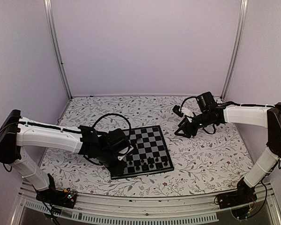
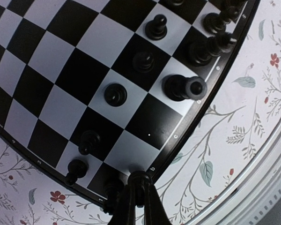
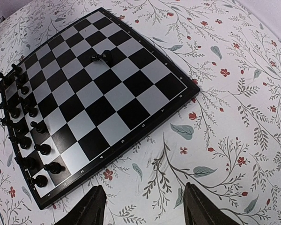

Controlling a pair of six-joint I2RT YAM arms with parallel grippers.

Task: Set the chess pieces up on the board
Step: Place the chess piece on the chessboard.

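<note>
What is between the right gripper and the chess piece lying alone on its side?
Nothing I can see. Between the right gripper and the fallen piece lie only flowery table cover and bare squares of the board. The other pieces stand off to the side, along its left edge.

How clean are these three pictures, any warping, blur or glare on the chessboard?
Left wrist view: the board bulges with strong fisheye bending, pieces sharp. Right wrist view: milder bowing of the board's edges, the right gripper's fingers dark and soft. Top view: even soft light, faint shadows, no glare, pieces tiny.
</note>
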